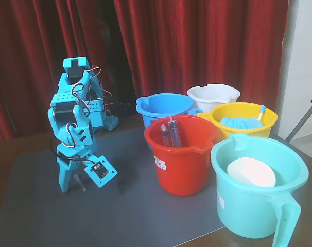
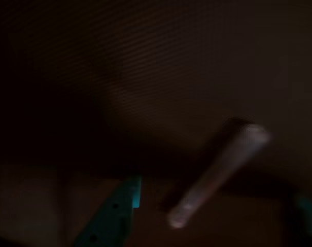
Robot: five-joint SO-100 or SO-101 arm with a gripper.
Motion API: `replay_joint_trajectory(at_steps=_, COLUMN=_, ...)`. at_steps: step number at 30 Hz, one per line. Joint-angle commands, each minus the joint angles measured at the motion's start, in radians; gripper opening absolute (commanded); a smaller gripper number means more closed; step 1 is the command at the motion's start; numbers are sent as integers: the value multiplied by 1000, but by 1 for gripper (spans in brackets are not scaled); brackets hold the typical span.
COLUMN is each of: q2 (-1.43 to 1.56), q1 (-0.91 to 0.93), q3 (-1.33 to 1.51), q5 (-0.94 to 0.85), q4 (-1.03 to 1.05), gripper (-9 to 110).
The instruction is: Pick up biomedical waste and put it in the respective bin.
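Note:
The biomedical waste, a small clear tube (image 1: 79,181), lies on the dark table at the left, at the foot of the teal arm. In the dark, blurred wrist view the tube (image 2: 218,170) lies slanted between the two teal fingers (image 2: 117,213). My gripper (image 1: 73,186) points down at the table, open, with the tube between its jaws and not gripped; in the wrist view the gripper (image 2: 218,200) is down close to the table. The royal-blue bin (image 1: 163,104) stands behind the red bucket, well to the right of the gripper.
A red bucket (image 1: 183,157) holds syringes (image 1: 170,133) with dark fluid. A turquoise bucket (image 1: 259,193) with a big handle stands at the front right. A yellow bucket (image 1: 243,121) and a white bucket (image 1: 213,95) stand behind. Red curtains hang at the back.

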Motion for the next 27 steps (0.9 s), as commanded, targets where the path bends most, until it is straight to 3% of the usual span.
replay_joint_trajectory(at_steps=1, q2=11, q1=2, q3=-5, q5=-8, q4=8, gripper=19)
replay_joint_trajectory(at_steps=8, q2=11, q1=3, q3=2, q5=-18, q4=-15, gripper=-1)
replay_joint_trajectory(at_steps=27, q2=23, q1=84, q3=-29, q5=-23, q4=-26, gripper=0)
